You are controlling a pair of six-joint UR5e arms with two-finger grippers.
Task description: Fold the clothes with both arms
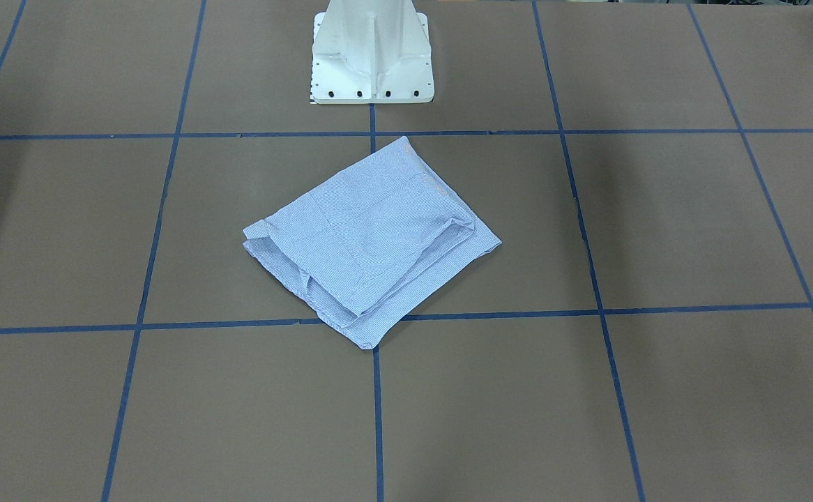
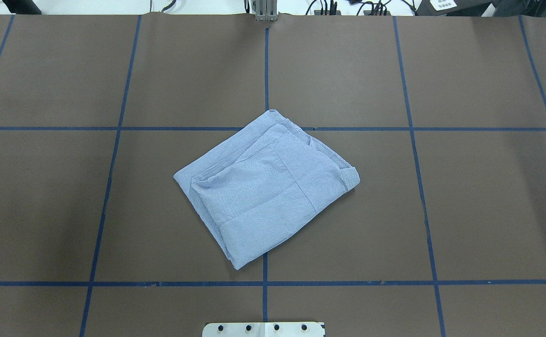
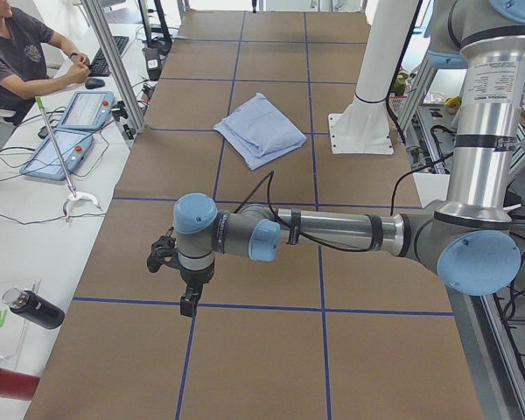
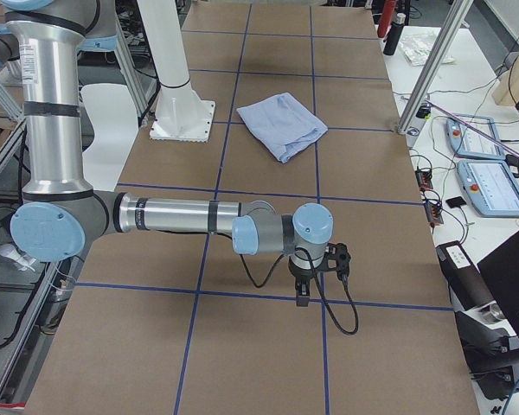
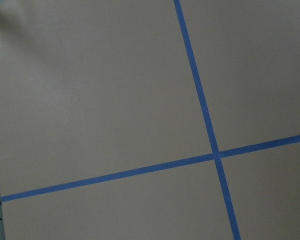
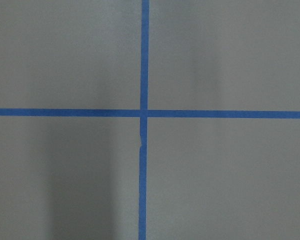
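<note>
The light blue-and-white striped shirt [image 1: 371,244] lies folded into a compact, roughly square bundle, turned diagonally, at the middle of the brown table; it also shows in the overhead view [image 2: 266,187] and both side views [image 3: 261,129] [image 4: 281,125]. Its buttons, collar and label are hidden. Both arms are far from it, stretched out low toward the table's ends. The left gripper [image 3: 188,302] shows only in the exterior left view and points down over a tape crossing. The right gripper [image 4: 301,294] shows in the exterior right view and at the very top edge of the exterior left view, also pointing down. I cannot tell whether either is open or shut.
The white pedestal base [image 1: 371,56] stands behind the shirt. Blue tape lines [image 2: 266,70] grid the table. A person [image 3: 17,61] sits at a side desk with tablets [image 3: 70,131]. Both wrist views show only brown table surface with a tape crossing [image 6: 144,113].
</note>
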